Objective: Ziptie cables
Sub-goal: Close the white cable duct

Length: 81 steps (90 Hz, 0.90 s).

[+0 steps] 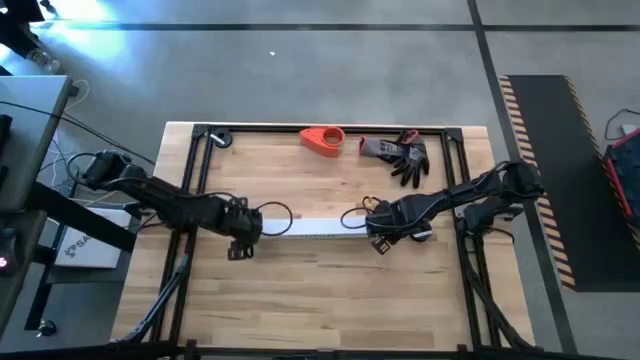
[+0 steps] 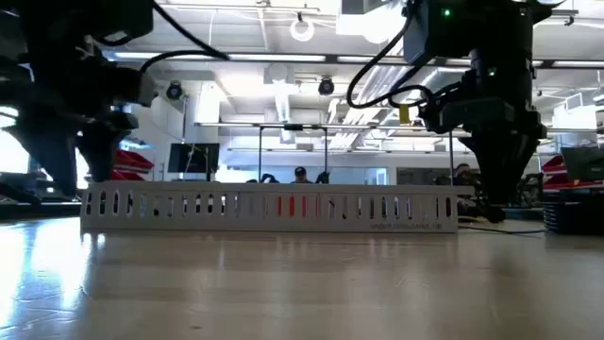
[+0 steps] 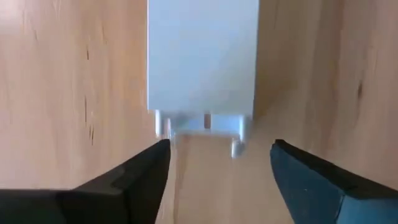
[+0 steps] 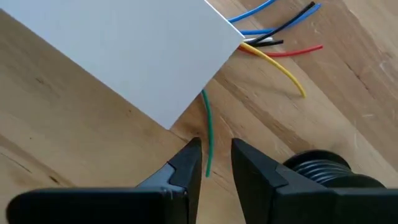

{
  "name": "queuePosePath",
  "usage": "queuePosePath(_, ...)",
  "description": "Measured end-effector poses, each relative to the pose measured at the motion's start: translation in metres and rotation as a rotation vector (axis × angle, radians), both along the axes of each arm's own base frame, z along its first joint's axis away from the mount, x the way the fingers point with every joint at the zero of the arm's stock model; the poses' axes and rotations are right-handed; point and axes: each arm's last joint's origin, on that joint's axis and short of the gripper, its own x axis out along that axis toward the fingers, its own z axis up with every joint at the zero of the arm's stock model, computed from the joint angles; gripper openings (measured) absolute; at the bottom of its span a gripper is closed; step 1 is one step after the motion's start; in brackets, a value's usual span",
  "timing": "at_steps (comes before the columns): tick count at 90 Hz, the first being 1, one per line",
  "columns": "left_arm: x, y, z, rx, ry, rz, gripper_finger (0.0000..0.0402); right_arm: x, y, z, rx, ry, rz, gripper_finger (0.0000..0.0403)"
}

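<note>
my right pincer [image 4: 214,163] hangs low over the table [image 1: 320,300] at the right-hand end of the white slotted channel [image 1: 315,228], its fingers a narrow gap apart and closed on nothing. the cables [image 4: 273,37] come out from under that end of the channel: in my right wrist view their coloured ends, blue, black, red and yellow, fan out on the wood just beyond the channel's corner, and one green wire [image 4: 208,134] runs from that corner straight toward the gap between my fingers, its tip lying between them but not gripped. so the thing i want is directly ahead of the right pincer, and the green wire's long axis lines up with my reach, roughly square to the channel's length. from above, dark loops of cable [image 1: 352,214] also show beside the channel near both of my wrists. my left pincer [image 3: 214,171] sits at the channel's opposite end, fingers wide apart and facing the end wall, holding nothing. the right arm is plainly the nearer one to the loose ends; i judge the next move is its own, a short advance and a pinch on the green wire. a red object [image 1: 323,140] and a glove [image 1: 402,154] lie close together at the far edge.
</note>
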Motion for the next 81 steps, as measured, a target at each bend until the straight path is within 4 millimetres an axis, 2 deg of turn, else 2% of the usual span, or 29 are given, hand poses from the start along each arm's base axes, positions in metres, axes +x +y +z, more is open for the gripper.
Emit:
queuePosePath(14,0.0,0.004,-0.013,0.006,-0.037,-0.013,0.0267,0.001,0.0,0.0,0.006,-0.006,0.0,0.0071)
queuePosePath(43,0.003,-0.003,-0.011,0.05,-0.122,-0.014,0.0263,0.001,0.001,0.0,0.02,-0.006,0.001,0.0071)
queuePosePath(70,0.0,-0.005,-0.013,0.055,-0.119,-0.003,0.0186,-0.001,0.0,0.0,0.02,0.012,0.017,0.0071)
queuePosePath(81,0.001,-0.005,-0.013,0.055,-0.122,-0.002,0.0168,-0.003,-0.004,0.0,0.016,0.038,-0.016,0.0071)
